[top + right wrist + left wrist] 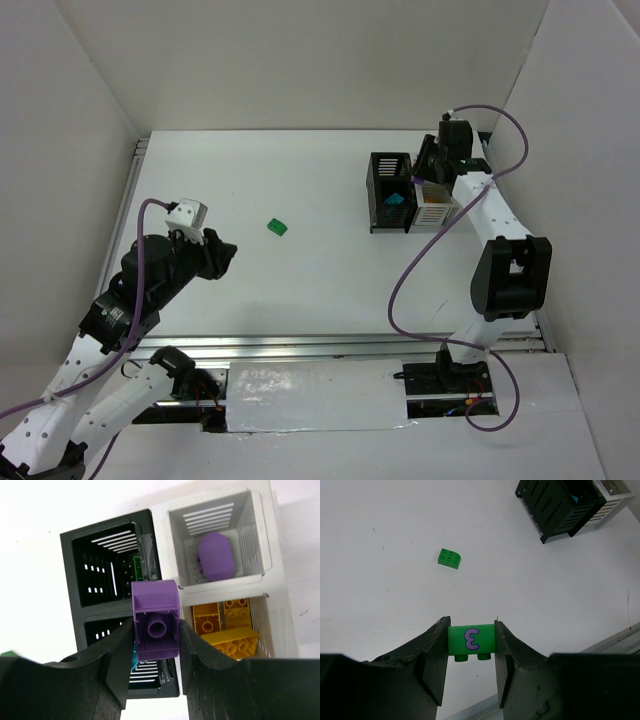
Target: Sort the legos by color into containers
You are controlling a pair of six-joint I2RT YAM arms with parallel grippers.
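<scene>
step: purple brick [156, 617] clamped in right tool [156, 625] | next: to be shifted over white bin [264, 530] ahead-right of tool, then dropped | left tool [471, 630]: clamped on green brick [471, 639]

Loose green lego [277, 227] on open table [300, 170]

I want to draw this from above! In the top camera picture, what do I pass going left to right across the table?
left gripper → loose green lego → black containers → white containers
</scene>
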